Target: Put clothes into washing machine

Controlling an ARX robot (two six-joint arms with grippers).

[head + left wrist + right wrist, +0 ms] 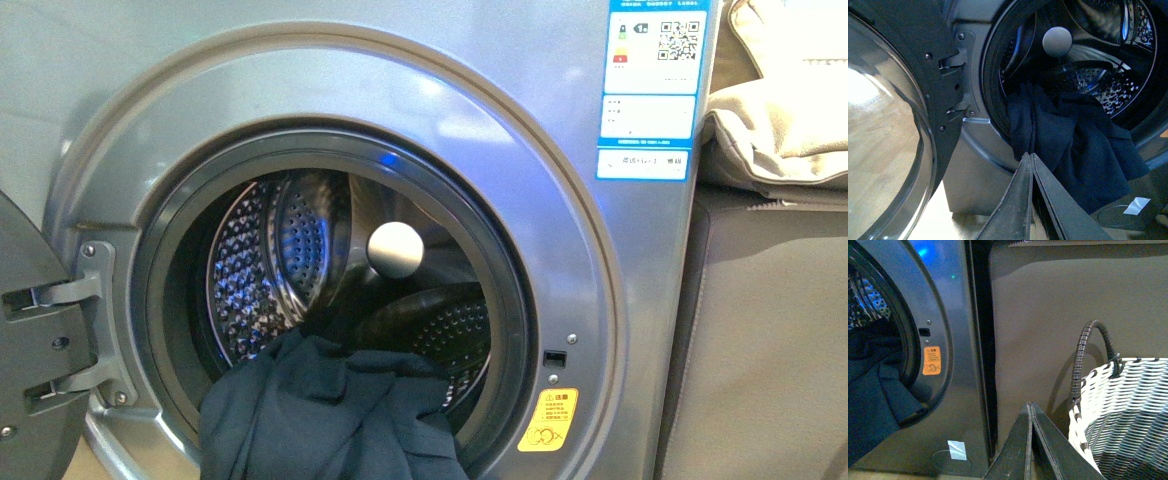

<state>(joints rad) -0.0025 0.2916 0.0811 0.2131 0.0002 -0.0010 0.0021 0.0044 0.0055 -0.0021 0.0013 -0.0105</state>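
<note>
A: Although the clothes (330, 415) are partly in, I would not call the job done. The dark garment is draped over the lower lip of the porthole, with its upper folds reaching into the drum (275, 260) and a long fold hanging down outside over the washing machine (560, 250) front.

B: Where does it sit from the grippers?

A: In the left wrist view the garment lies just beyond the tips of the left gripper (1031, 156), at or nearly touching the fabric's hanging edge. Its jaws are pressed together with nothing visibly pinched between them. The right gripper (1031, 406) also has its jaws pressed together and empty; the garment is well off to one side of it, and a white woven basket (1128, 410) stands near on the other side.

B: So what is left?

A: My judgement: the hanging part has to be pushed or lifted over the gasket (510, 300) until nothing trails outside. The door (893, 125) stands open.

B: Any writing?

A: A blue energy label (650, 85) at the upper corner carries a QR code and small lines of text too fine to read. A yellow-orange warning sticker (549, 419) beside the porthole has a pictogram and tiny characters, also illegible. I see no brand name.
</note>
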